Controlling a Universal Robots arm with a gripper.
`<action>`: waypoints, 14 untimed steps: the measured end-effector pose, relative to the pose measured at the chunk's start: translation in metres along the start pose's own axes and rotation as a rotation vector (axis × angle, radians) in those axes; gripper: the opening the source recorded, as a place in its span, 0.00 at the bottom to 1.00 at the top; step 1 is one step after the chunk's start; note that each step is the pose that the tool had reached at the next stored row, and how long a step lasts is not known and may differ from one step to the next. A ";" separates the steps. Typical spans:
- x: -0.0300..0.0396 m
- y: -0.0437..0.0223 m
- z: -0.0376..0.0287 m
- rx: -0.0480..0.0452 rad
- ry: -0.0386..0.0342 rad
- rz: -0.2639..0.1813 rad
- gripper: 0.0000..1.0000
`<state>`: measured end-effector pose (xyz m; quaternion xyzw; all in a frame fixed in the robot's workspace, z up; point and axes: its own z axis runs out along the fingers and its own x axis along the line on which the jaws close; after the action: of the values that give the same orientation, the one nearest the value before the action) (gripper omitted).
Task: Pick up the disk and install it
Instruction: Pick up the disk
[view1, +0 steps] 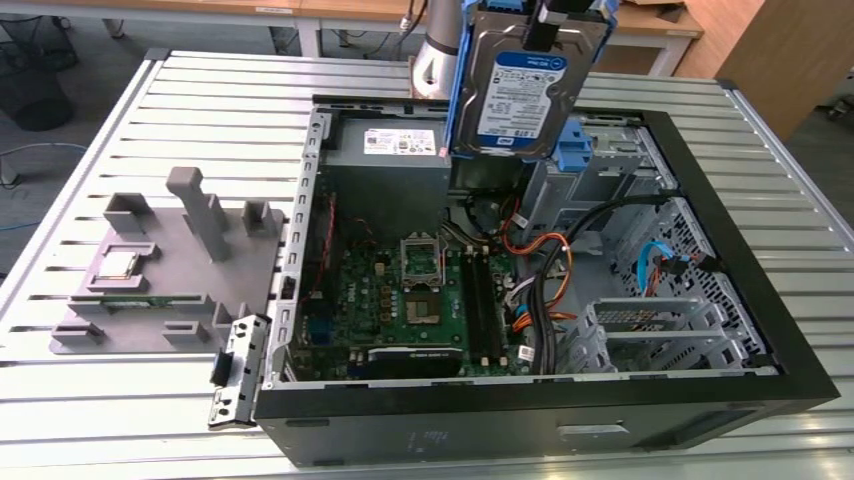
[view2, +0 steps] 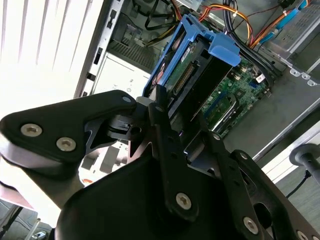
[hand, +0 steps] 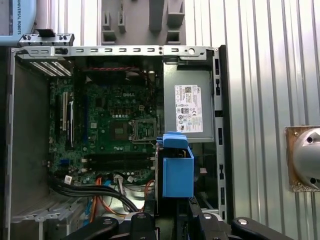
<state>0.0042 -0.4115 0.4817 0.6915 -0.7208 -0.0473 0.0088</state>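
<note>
Since the gripper (view2: 182, 125) is clamped on one end of the disk (view1: 521, 95), the drive hangs upright in the air. Its label faces the exterior view and its blue carrier rails run down both long edges. In the second wrist view the black fingers (view2: 159, 107) press on the carrier from either side, and the connector end points up toward the gripper.

The disk is above the open computer case (view1: 742, 262), clear of its rim and touching nothing inside. It is over the far part of the interior, near the grey power supply (view1: 387, 150) and the blue drive bay fittings (view1: 575, 150).

The step in hand looks like carrying the drive over the case toward its bay. To do this well, I judge the grip should be firm enough that the carrier does not swing or twist, with the long edges held plumb so the rails meet their guides squarely. The loose bundle of cables (view1: 550, 252) between the motherboard (view1: 424, 300) and the bay is the likeliest snag. The case sits on a slatted tabletop (view1: 120, 420).
</note>
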 end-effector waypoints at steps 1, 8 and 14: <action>0.0010 -0.0001 -0.0001 0.0000 0.0001 0.000 0.35; 0.0093 -0.0009 -0.0005 0.0000 0.0000 0.001 0.35; 0.0174 -0.0015 -0.0009 0.0000 -0.0002 0.001 0.35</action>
<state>0.0050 -0.4290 0.4816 0.6911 -0.7211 -0.0473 0.0088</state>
